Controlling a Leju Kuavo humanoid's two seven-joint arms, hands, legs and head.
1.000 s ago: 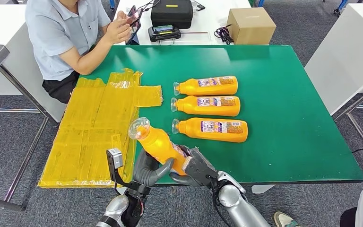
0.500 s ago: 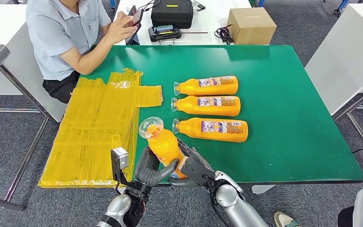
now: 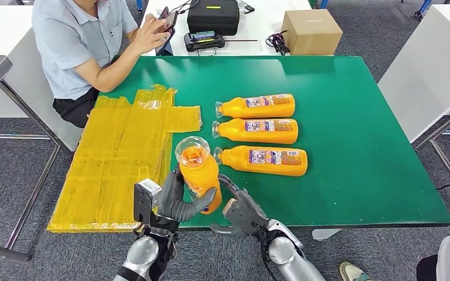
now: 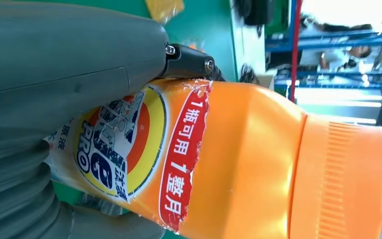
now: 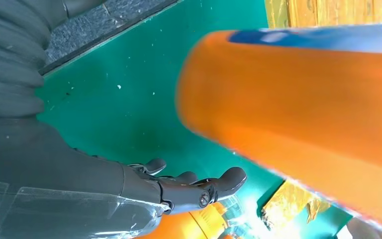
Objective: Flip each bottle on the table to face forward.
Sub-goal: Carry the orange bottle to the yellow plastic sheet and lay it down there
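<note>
The left robot hand [image 3: 179, 199] wraps its thick grey thumb and dark fingers around the lower body of an orange bottle [image 3: 198, 172], holding it nearly upright at the near edge of the green surface [image 3: 357, 146]. The bottle has a clear rounded cap over an orange ribbed collar, and in the left wrist view its label [image 4: 129, 149] carries a yellow and orange disc with blue lettering and a red band of white characters, torn along its edges. The right robot hand [image 3: 241, 212] sits just beside the bottle on its right, fingers apart and lightly curled, holding nothing; the right wrist view shows a gap between its fingertips [image 5: 229, 179] and the bottle's orange side.

Beyond the two hands, three more orange bottles [image 3: 258, 131] lie on their sides in a row, caps toward the left, labels up. Beyond the left robot hand lies a spread of yellow plastic sheeting [image 3: 117, 158]. A person [image 3: 88, 41] sits at the far left corner
</note>
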